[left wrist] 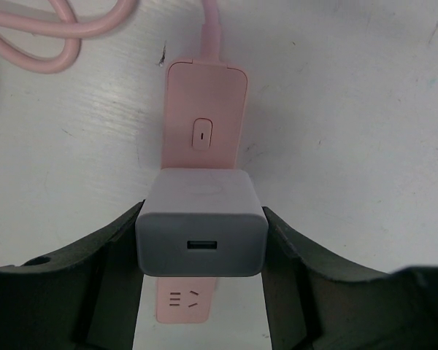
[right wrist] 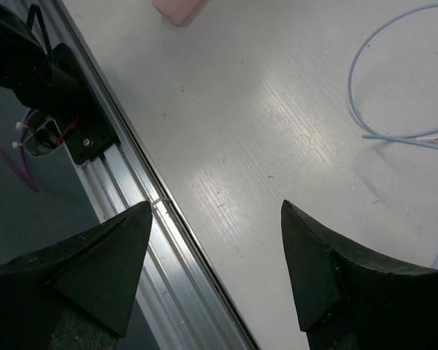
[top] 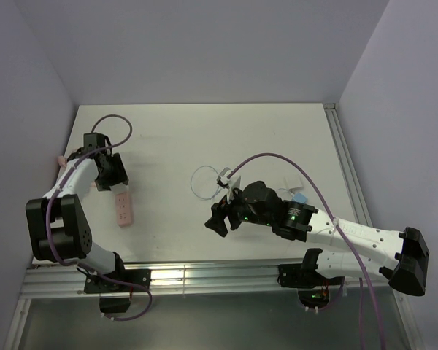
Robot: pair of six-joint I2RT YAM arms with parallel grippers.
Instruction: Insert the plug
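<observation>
Counting from above gives two arms, one pink socket strip (left wrist: 204, 117), one white adapter block (left wrist: 201, 233), which is the plug, and one thin pale wire (right wrist: 351, 87) curled in a single loop near the middle of the table (top: 277, 138). The plug is held right at the strip, which sits toward the table's left side. The left gripper (left wrist: 204, 215) is clamped on the adapter, a finger pressed on each side. The left wrist camera shows this: the block sits on the strip, a single USB port faces the lens, one switch is beyond it, and the pink cord (left wrist: 58, 33) curls away at the top. From above the gripper hides part of the block. The right gripper (right wrist: 217, 208) stands with its jaws apart and empty, over bare table beside the metal rail (right wrist: 168, 240) at the near edge. Its camera catches part of the wire loop and one thin loose end, but the plug cannot be made out there.
</observation>
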